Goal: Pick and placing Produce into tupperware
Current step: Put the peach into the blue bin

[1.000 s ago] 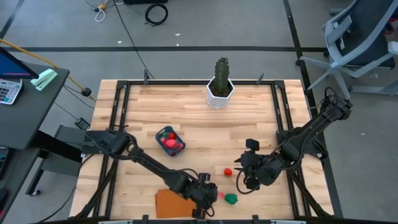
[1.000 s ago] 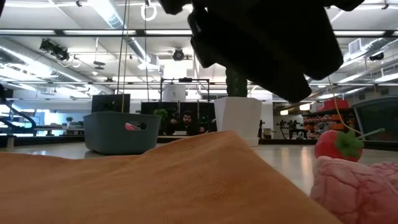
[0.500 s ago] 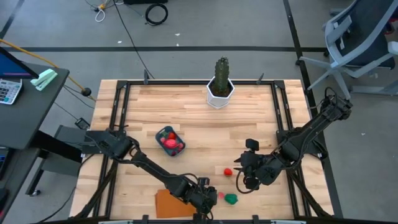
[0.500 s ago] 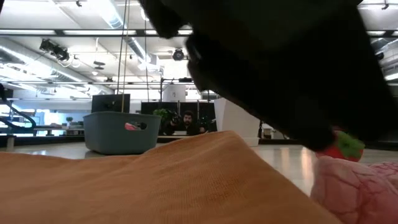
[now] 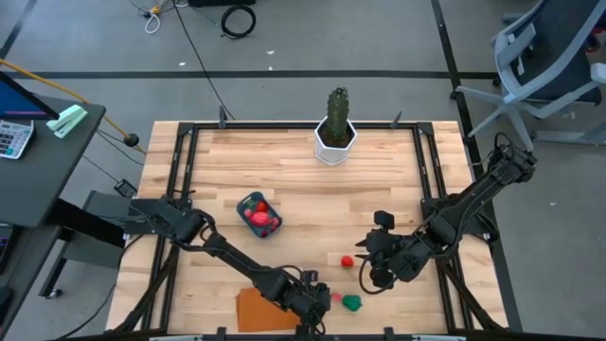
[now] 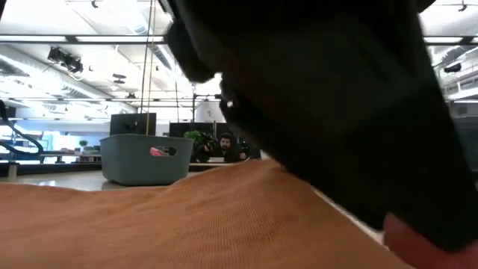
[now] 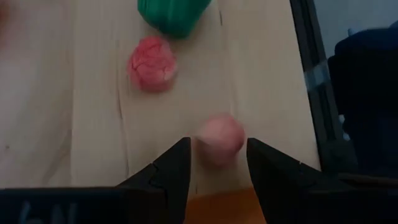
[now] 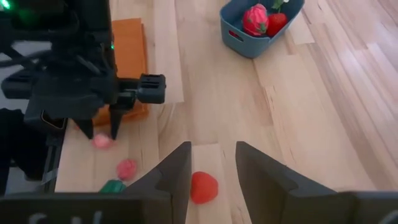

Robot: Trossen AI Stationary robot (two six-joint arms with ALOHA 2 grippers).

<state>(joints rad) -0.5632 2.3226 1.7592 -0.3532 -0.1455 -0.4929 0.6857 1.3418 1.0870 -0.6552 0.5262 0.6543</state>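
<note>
The teal tupperware [image 5: 258,214] sits left of centre with red produce inside; the right wrist view shows the tupperware [image 8: 261,22] too. A pink ball [image 7: 219,138], a wrinkled pink piece [image 7: 152,63] and a green piece [image 7: 173,15] lie on the wood near the near edge. My left gripper [image 7: 217,146] hangs open there, its fingers on either side of the pink ball, apart from it. A red piece [image 8: 203,186] lies under my open right gripper [image 8: 210,149], which hovers right of centre [image 5: 371,275].
A folded orange cloth [image 5: 256,311] lies at the near edge beside my left gripper [image 5: 310,308] and fills the low view's foreground [image 6: 149,224]. A cactus in a white pot [image 5: 336,128] stands at the far edge. Bare wood lies between container and pot.
My left gripper has moved down and toward the table's near edge, coming over the pink ball. In the low view it has grown and now hides the red piece and most of the pink piece. The right arm has kept still.
</note>
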